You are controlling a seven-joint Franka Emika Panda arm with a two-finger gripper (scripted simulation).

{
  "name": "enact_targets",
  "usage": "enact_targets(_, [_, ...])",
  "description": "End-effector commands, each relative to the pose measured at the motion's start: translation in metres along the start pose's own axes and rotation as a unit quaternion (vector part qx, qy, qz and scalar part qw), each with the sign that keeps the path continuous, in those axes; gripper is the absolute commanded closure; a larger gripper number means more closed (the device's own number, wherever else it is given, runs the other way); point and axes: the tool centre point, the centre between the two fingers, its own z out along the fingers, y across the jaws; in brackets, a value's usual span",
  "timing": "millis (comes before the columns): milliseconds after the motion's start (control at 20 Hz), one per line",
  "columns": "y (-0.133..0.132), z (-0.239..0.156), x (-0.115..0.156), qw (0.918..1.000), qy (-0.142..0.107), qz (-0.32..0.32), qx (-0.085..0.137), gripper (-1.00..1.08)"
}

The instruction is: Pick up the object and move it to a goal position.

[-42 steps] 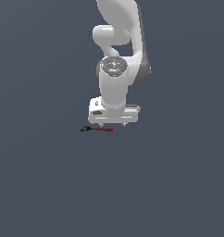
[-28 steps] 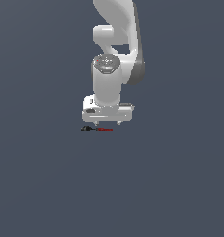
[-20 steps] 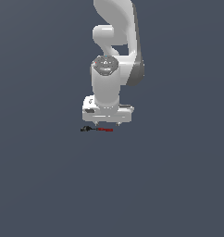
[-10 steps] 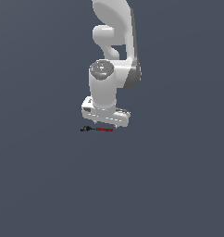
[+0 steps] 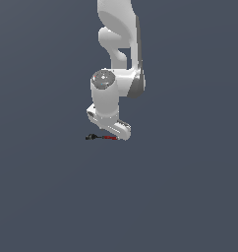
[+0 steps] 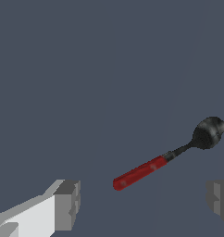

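While low, gripper (image 6: 142, 201) beside object (image 6: 165, 159)

The arm (image 5: 117, 59) is glossy white, built of rounded, swollen segments that narrow and bulge like stacked capsules, running from the top centre of the exterior view down to its middle. A round joint cap (image 5: 103, 78) in pale grey, with faint markings on its face, sits at mid-frame. A darker grey band (image 5: 137, 84) shows on the side of the joint toward the exterior view's right. Below it, a flat white bar-shaped hand (image 5: 109, 123) spans the lower end. In the wrist view, the fingers (image 6: 66, 205) are blocky grey pads with squared edges, one mounted on a white base (image 6: 26, 215) at the lower left, the other cut off at the lower right edge.
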Motion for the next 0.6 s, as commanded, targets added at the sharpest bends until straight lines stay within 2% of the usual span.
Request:
enact_targets(0, [0.005, 0.006, -0.001, 0.9991, 0.001, 0.042, 0.002, -0.92])
enact_targets(300, [0.018, 0.02, -0.004, 0.9902, 0.002, 0.14, 0.005, -0.92])
enact_targets(550, [0.029, 0.031, -0.006, 0.9753, 0.004, 0.221, 0.007, -0.92])
